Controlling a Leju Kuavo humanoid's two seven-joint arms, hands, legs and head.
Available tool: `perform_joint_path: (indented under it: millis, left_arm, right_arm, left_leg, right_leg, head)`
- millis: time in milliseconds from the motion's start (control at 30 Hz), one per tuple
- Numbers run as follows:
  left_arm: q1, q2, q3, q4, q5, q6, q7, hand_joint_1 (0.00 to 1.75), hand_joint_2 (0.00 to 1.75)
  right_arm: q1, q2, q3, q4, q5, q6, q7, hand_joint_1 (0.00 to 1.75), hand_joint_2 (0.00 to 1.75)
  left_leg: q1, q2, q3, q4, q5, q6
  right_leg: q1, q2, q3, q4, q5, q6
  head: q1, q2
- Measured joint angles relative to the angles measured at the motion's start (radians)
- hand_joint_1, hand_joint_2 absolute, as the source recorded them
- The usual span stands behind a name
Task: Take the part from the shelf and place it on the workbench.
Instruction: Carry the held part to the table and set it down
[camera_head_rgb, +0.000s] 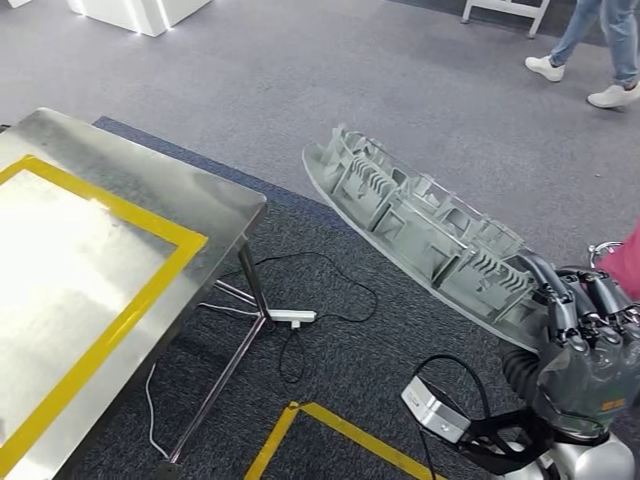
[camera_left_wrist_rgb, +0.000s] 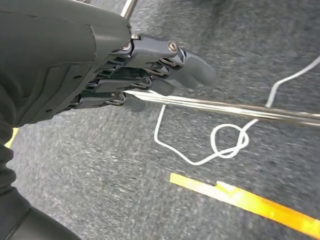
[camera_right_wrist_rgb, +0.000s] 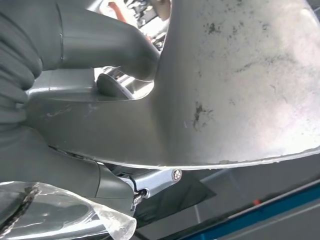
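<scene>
A long grey ribbed part (camera_head_rgb: 423, 225) hangs above the carpet, right of the workbench. My right hand (camera_head_rgb: 585, 335) grips its near end, fingers hooked over the ribbed top side. In the right wrist view the part's smooth underside (camera_right_wrist_rgb: 241, 75) lies against my thumb (camera_right_wrist_rgb: 105, 45). The workbench (camera_head_rgb: 151, 185) is a shiny steel top with a yellow taped rectangle, at the left of the head view. My left hand (camera_left_wrist_rgb: 151, 70) hangs low over the carpet, holding nothing, its fingers stretched out close together.
Black and white cables (camera_head_rgb: 332, 290) and a white power strip (camera_head_rgb: 290, 317) lie on the dark carpet by the bench's steel legs (camera_head_rgb: 253, 285). Yellow floor tape (camera_head_rgb: 332, 425) runs near my feet. A person's legs (camera_head_rgb: 604, 50) stand at the far right.
</scene>
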Motion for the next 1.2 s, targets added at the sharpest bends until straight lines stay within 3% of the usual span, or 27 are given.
perform_joint_path:
  millis: [67, 133, 200, 233, 267, 300, 367, 433, 500, 567, 633, 700, 733, 767, 800, 867, 933, 1000, 1033, 1100, 1133, 1200]
  left_arm:
    - [0.001, 0.0, 0.004, -0.002, 0.001, 0.0, 0.0, 0.0, 1.75]
    - [-0.003, -0.002, 0.007, -0.003, 0.001, 0.0, 0.0, 0.0, 1.75]
    - [-0.005, -0.003, 0.009, -0.003, 0.001, 0.0, 0.001, 0.0, 1.75]
    - [-0.005, -0.004, 0.01, -0.003, 0.003, 0.0, 0.002, 0.0, 1.75]
    - [-0.004, -0.004, 0.012, -0.003, 0.006, 0.0, 0.004, 0.0, 1.75]
    - [-0.004, -0.004, 0.012, -0.003, 0.008, 0.0, 0.007, 0.0, 1.75]
    - [-0.005, -0.004, 0.014, -0.004, 0.015, 0.0, 0.012, 0.0, 1.75]
    - [-0.005, -0.004, 0.015, -0.006, 0.019, 0.0, 0.017, 0.0, 1.75]
    - [-0.001, -0.003, 0.018, -0.008, 0.023, 0.0, 0.018, 0.0, 1.75]
    - [0.001, -0.003, 0.021, -0.01, 0.029, 0.0, 0.019, 0.0, 1.75]
    - [-0.002, -0.004, 0.021, -0.011, 0.035, -0.001, 0.019, 0.0, 1.75]
    - [-0.004, -0.004, 0.021, -0.011, 0.04, -0.002, 0.019, 0.0, 1.75]
    - [-0.003, -0.004, 0.022, -0.011, 0.043, -0.002, 0.019, 0.0, 1.75]
    - [-0.002, -0.004, 0.022, -0.012, 0.044, -0.003, 0.02, 0.0, 1.75]
    - [0.0, -0.004, 0.022, -0.012, 0.046, -0.003, 0.02, 0.0, 1.75]
    - [-0.001, -0.004, 0.023, -0.015, 0.05, -0.003, 0.021, 0.0, 1.75]
    - [-0.004, -0.004, 0.024, -0.018, 0.054, -0.003, 0.023, 0.0, 1.75]
    - [-0.003, -0.004, 0.026, -0.02, 0.059, -0.003, 0.029, 0.0, 1.75]
    - [-0.001, -0.005, 0.028, -0.022, 0.062, -0.003, 0.032, 0.0, 1.75]
    - [-0.001, -0.005, 0.031, -0.026, 0.068, -0.002, 0.037, 0.0, 1.75]
    - [-0.003, -0.006, 0.033, -0.027, 0.071, -0.002, 0.038, 0.0, 1.75]
    - [-0.007, -0.009, 0.034, -0.028, 0.073, -0.002, 0.039, 0.0, 1.75]
  right_arm:
    - [-0.003, -0.002, 0.004, 0.0, 0.0, 0.002, 0.002, 1.75, 1.75]
    - [-0.004, -0.004, 0.005, 0.0, -0.001, 0.003, 0.003, 1.75, 1.75]
    - [-0.005, -0.004, 0.005, 0.001, 0.0, 0.004, 0.004, 1.75, 1.75]
    - [-0.006, -0.004, 0.005, 0.002, 0.0, 0.006, 0.006, 1.75, 1.75]
    - [-0.007, -0.005, 0.005, 0.003, 0.0, 0.007, 0.009, 1.75, 1.75]
    - [-0.009, -0.005, 0.006, 0.003, 0.0, 0.009, 0.013, 1.75, 1.75]
    - [-0.013, -0.007, 0.008, 0.003, 0.0, 0.011, 0.021, 1.75, 1.75]
    - [-0.017, -0.008, 0.012, 0.003, 0.0, 0.014, 0.027, 1.75, 1.75]
    - [-0.02, -0.008, 0.015, 0.003, 0.0, 0.016, 0.033, 1.75, 1.75]
    - [-0.024, -0.009, 0.02, 0.003, 0.0, 0.018, 0.039, 1.75, 1.75]
    - [-0.025, -0.009, 0.023, 0.003, 0.0, 0.019, 0.043, 1.75, 1.75]
    - [-0.026, -0.01, 0.025, 0.003, 0.0, 0.02, 0.046, 1.75, 1.75]
    - [-0.026, -0.01, 0.026, 0.003, 0.0, 0.021, 0.047, 1.75, 1.75]
    - [-0.026, -0.01, 0.027, 0.003, 0.0, 0.022, 0.047, 1.75, 1.75]
    - [-0.027, -0.011, 0.029, 0.003, 0.0, 0.023, 0.049, 1.75, 1.75]
    - [-0.028, -0.011, 0.032, 0.003, 0.0, 0.024, 0.052, 1.75, 1.75]
    - [-0.031, -0.012, 0.034, 0.003, 0.0, 0.026, 0.057, 1.75, 1.75]
    - [-0.036, -0.014, 0.038, 0.004, 0.0, 0.031, 0.064, 1.75, 1.75]
    - [-0.039, -0.016, 0.041, 0.004, 0.0, 0.034, 0.069, 1.75, 1.75]
    - [-0.045, -0.021, 0.048, 0.006, 0.0, 0.039, 0.079, 1.75, 1.75]
    - [-0.047, -0.025, 0.051, 0.007, 0.0, 0.041, 0.083, 1.75, 1.75]
    - [-0.049, -0.032, 0.054, 0.011, -0.001, 0.044, 0.089, 1.75, 1.75]
  left_leg:
    - [0.005, -0.023, 0.004, -0.007, 0.005, 0.012]
    - [0.008, -0.047, 0.005, -0.009, 0.008, 0.02]
    - [0.008, -0.075, 0.006, -0.008, 0.008, 0.023]
    - [0.008, -0.089, 0.007, -0.008, 0.008, 0.023]
    - [0.008, -0.104, 0.009, -0.008, 0.008, 0.022]
    - [0.009, -0.12, 0.011, -0.007, 0.007, 0.021]
    - [0.009, -0.148, 0.01, -0.003, 0.004, 0.015]
    - [0.01, -0.169, 0.001, 0.001, 0.005, 0.004]
    - [0.014, -0.182, -0.007, 0.002, 0.007, -0.007]
    - [0.013, -0.145, -0.021, 0.032, -0.014, -0.018]
    - [0.012, -0.087, -0.068, 0.134, -0.071, -0.028]
    - [0.017, -0.067, -0.128, 0.256, -0.119, -0.035]
    - [0.019, -0.065, -0.141, 0.281, -0.119, -0.036]
    - [0.02, -0.062, -0.134, 0.268, -0.1, -0.037]
    - [0.02, -0.056, -0.109, 0.217, -0.067, -0.035]
    - [0.013, -0.014, -0.039, 0.082, -0.008, -0.025]
    - [0.004, 0.018, -0.006, 0.012, 0.005, -0.015]
    - [0.003, 0.004, -0.007, 0.004, 0.002, -0.007]
    - [0.005, -0.007, -0.005, 0.0, 0.004, -0.003]
    - [0.012, -0.03, 0.001, -0.009, 0.008, 0.008]
    - [0.014, -0.042, 0.002, -0.01, 0.009, 0.012]
    - [0.015, -0.069, 0.003, -0.01, 0.009, 0.016]
  right_leg:
    - [-0.005, 0.043, -0.016, 0.038, -0.028, 0.009]
    - [-0.009, 0.102, -0.073, 0.154, -0.084, 0.013]
    - [-0.009, 0.12, -0.139, 0.272, -0.118, 0.016]
    - [-0.009, 0.122, -0.154, 0.289, -0.11, 0.017]
    - [-0.01, 0.125, -0.148, 0.264, -0.081, 0.016]
    - [-0.012, 0.133, -0.125, 0.204, -0.04, 0.015]
    - [-0.018, 0.176, -0.064, 0.07, 0.016, 0.013]
    - [-0.02, 0.203, -0.035, 0.013, 0.024, 0.008]
    - [-0.018, 0.185, -0.032, 0.008, 0.025, 0.0]
    - [-0.019, 0.161, -0.026, 0.002, 0.027, -0.012]
    - [-0.018, 0.131, -0.021, -0.002, 0.025, -0.022]
    - [-0.015, 0.1, -0.018, -0.001, 0.02, -0.028]
    - [-0.015, 0.085, -0.016, -0.001, 0.017, -0.028]
    - [-0.015, 0.072, -0.014, -0.001, 0.015, -0.027]
    - [-0.014, 0.059, -0.01, -0.001, 0.011, -0.026]
    - [-0.011, 0.037, -0.001, 0.0, 0.004, -0.019]
    - [-0.004, 0.016, 0.004, 0.0, -0.003, -0.011]
    - [-0.001, -0.004, 0.008, -0.003, -0.007, -0.002]
    - [-0.002, 0.003, 0.008, 0.0, -0.012, 0.004]
    - [-0.006, 0.054, -0.015, 0.053, -0.047, 0.012]
    - [-0.009, 0.087, -0.045, 0.114, -0.076, 0.015]
    - [-0.01, 0.118, -0.119, 0.25, -0.125, 0.018]
  head:
    - [0.003, 0.0]
    - [0.008, 0.0]
    - [0.011, 0.0]
    - [0.011, 0.0]
    - [0.012, 0.0]
    - [0.012, 0.0]
    - [0.013, 0.0]
    - [0.013, 0.0]
    - [0.012, 0.0]
    - [0.008, 0.0]
    - [0.002, 0.0]
    - [0.001, 0.0]
    - [0.0, 0.0]
    - [0.001, 0.0]
    - [0.0, 0.0]
    - [0.0, 0.0]
    - [0.001, 0.0]
    - [0.002, 0.0]
    - [0.003, 0.0]
    - [0.007, 0.0]
    - [0.01, 0.0]
    - [0.013, 0.0]
